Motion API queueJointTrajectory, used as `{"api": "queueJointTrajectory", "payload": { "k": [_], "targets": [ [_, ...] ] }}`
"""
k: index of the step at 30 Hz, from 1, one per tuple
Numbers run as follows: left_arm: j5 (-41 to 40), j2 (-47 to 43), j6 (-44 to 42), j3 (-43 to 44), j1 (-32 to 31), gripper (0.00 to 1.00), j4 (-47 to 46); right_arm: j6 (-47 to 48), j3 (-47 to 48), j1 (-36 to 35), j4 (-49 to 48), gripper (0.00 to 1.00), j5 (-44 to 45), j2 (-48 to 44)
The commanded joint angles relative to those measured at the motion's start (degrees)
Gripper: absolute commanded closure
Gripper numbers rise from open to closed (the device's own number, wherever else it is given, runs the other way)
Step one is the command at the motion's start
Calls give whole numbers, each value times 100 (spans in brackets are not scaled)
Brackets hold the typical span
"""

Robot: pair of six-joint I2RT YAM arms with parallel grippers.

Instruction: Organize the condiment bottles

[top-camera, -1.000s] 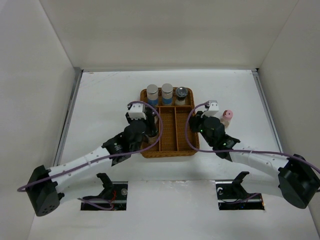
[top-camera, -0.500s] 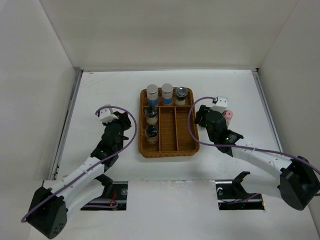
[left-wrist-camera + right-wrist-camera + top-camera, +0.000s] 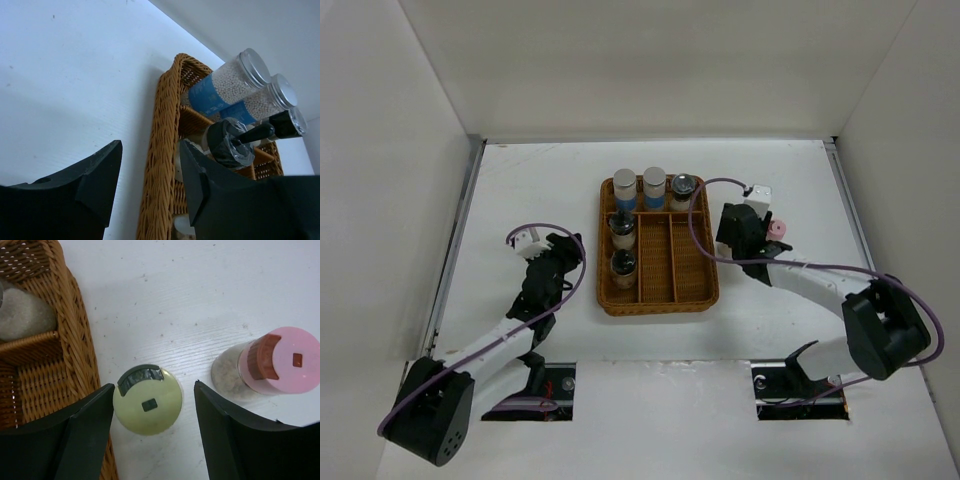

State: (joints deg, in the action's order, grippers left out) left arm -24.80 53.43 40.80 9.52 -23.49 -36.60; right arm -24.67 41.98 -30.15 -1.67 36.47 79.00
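Observation:
In the top view the wicker tray (image 3: 665, 293) holds several condiment bottles: two blue-banded white ones (image 3: 625, 189) (image 3: 654, 186) and a silver-capped one (image 3: 682, 189) along the back, plus two dark-capped ones (image 3: 621, 228) (image 3: 623, 266) in the left slot. A cream-capped bottle (image 3: 148, 400) stands on the table just right of the tray (image 3: 80, 355). My right gripper (image 3: 152, 388) is open around its cap without touching it. A pink-capped bottle (image 3: 282, 360) (image 3: 776, 231) stands just right of that gripper (image 3: 735, 232). My left gripper (image 3: 566, 254) (image 3: 150, 175) is open and empty, left of the tray rim (image 3: 162, 140).
White walls enclose the table on three sides. The left wrist view looks low along the tray, past a dark-capped bottle (image 3: 227, 145) to the blue-banded ones (image 3: 220, 90). The tray's middle and right slots hold nothing.
My left arm has pulled back from the tray's left slot to the table on its left, leaving two dark-capped bottles there. My right gripper has opened and shifted to the right.

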Motion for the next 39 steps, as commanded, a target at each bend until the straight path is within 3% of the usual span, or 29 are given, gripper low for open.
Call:
{"api": "queueJointTrajectory", "payload": {
  "k": [1, 5, 8, 13, 17, 27, 39],
  "targets": [
    [195, 27, 227, -47, 24, 51, -603, 102, 390, 145, -131, 32, 97, 150],
    [238, 141, 297, -55, 59, 49, -647, 146, 443, 198, -316, 54, -17, 195],
    [221, 89, 306, -73, 24, 49, -655, 181, 469, 155, -273, 62, 210, -85],
    [273, 212, 385, -64, 59, 48, -655, 567, 715, -547, -342, 64, 659, -798],
    [168, 247, 376, -55, 59, 47, -655, 621, 1057, -1189, -421, 64, 441, -755],
    [291, 80, 438, -108, 129, 46, -603, 515, 2129, -1788, -949, 63, -465, 773],
    [168, 62, 315, -99, 24, 46, -585, 410, 2614, -1805, -967, 62, -474, 2119]
  ]
}}
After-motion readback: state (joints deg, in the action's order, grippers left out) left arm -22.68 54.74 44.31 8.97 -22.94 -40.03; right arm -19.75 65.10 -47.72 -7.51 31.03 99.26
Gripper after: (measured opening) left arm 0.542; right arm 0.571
